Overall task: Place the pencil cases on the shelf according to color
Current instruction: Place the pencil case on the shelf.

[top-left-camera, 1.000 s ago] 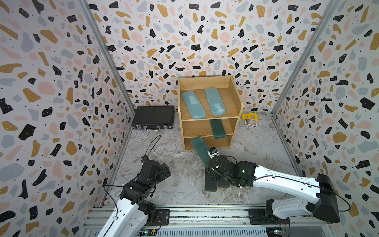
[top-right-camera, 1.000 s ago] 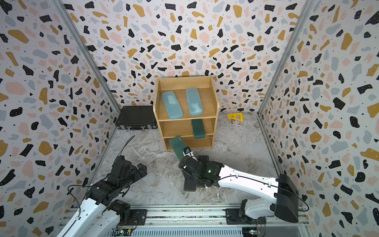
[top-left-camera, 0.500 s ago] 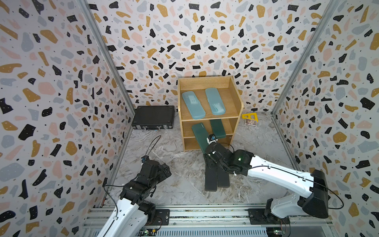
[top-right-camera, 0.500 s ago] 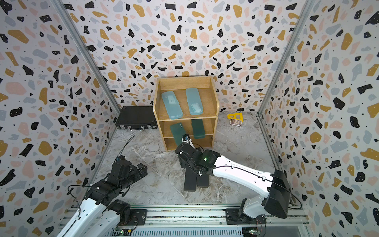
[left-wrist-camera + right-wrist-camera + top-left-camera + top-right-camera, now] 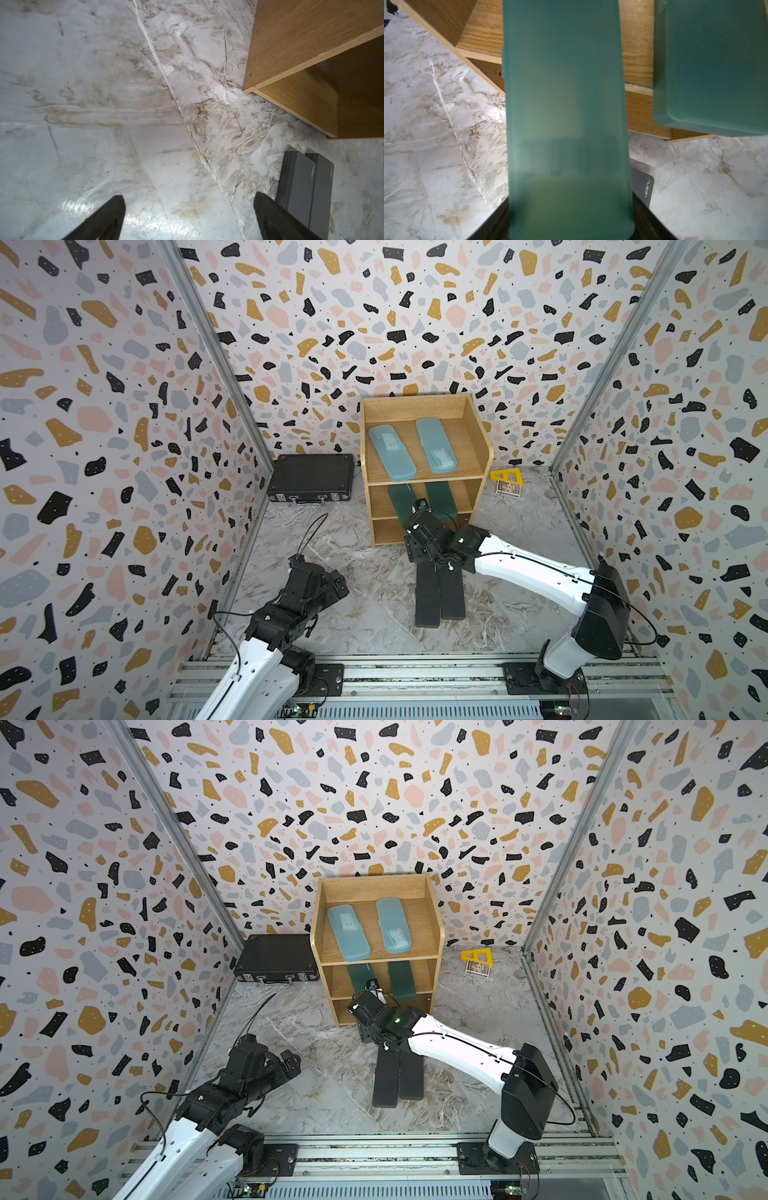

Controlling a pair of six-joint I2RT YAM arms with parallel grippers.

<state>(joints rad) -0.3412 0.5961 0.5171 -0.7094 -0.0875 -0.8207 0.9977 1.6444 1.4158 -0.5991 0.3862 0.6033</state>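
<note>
Black pencil cases [image 5: 439, 597] lie before the shelf [image 5: 415, 408], briefcase [image 5: 309, 477] beside.

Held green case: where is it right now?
In a top view, the held green case is in the right gripper, its far end reaching into the middle tier of the shelf, left of the other green case.

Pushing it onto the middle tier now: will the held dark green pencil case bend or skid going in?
Probably stiff: the dark green pencil case juts straight from the right gripper without sagging. Its smooth, flat face likely slides easily on the shelf board.
</note>
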